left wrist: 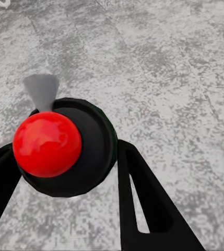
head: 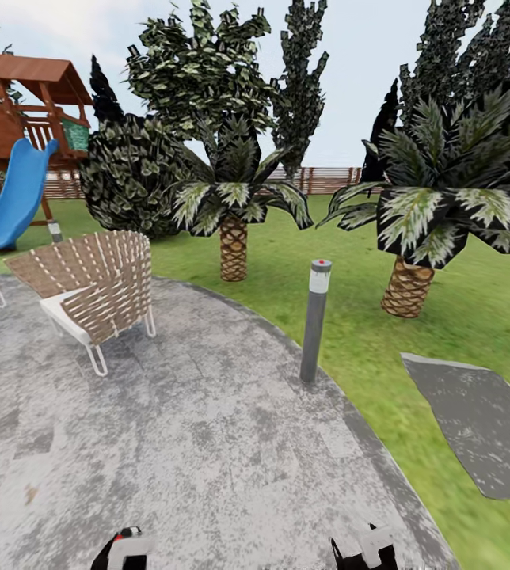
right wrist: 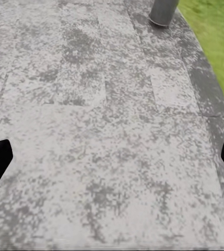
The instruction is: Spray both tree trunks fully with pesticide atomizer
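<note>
My left pincer (left wrist: 65, 172) is closed around the atomizer (left wrist: 59, 146), my right pincer (right wrist: 112, 157) gapes empty over the paving (head: 168, 443), so pickup looks done and spraying both trees remains.

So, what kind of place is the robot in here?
It looks like a home garden: a green lawn ringed by a wooden fence, a grey paved patio with a woven chair, and a play set with a blue slide.
</note>
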Tool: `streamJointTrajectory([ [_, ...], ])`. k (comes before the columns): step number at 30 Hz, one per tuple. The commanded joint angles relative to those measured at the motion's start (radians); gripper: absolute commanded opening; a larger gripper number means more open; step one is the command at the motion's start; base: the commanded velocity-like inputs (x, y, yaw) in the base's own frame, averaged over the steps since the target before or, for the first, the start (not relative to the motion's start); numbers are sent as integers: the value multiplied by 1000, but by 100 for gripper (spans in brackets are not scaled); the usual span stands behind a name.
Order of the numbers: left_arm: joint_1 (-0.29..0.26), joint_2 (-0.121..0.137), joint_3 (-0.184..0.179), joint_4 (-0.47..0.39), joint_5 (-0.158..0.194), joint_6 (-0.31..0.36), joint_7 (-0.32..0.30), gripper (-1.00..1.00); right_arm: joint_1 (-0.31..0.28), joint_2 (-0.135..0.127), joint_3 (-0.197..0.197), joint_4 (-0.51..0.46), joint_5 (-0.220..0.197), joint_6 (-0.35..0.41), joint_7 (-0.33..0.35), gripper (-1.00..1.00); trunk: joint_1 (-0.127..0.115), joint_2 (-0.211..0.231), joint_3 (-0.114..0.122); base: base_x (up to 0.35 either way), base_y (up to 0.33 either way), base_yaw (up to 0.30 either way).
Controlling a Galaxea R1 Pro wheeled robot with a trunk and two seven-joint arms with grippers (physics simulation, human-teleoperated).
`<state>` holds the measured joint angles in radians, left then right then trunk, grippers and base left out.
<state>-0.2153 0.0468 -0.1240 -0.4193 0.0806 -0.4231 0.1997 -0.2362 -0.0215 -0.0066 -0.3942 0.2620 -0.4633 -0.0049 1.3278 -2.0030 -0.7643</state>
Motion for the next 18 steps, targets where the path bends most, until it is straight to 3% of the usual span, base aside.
streamJointTrajectory([
  [1, 9, 0, 1, -1, 4, -19, 0, -100, 0, 0, 0, 0, 0, 0, 0, 100, 0, 0, -1, 0, 0, -259],
  [6, 29, -1, 8, -1, 16, -56, -3, -100, 0, 0, -1, 0, -1, 0, -1, 100, 0, 0, -6, 0, 0, -259],
  [18, 31, -9, 8, -12, 17, -58, -8, -100, 0, 0, -4, 0, -1, 0, -1, 100, 0, 0, -18, 0, 0, -258],
])
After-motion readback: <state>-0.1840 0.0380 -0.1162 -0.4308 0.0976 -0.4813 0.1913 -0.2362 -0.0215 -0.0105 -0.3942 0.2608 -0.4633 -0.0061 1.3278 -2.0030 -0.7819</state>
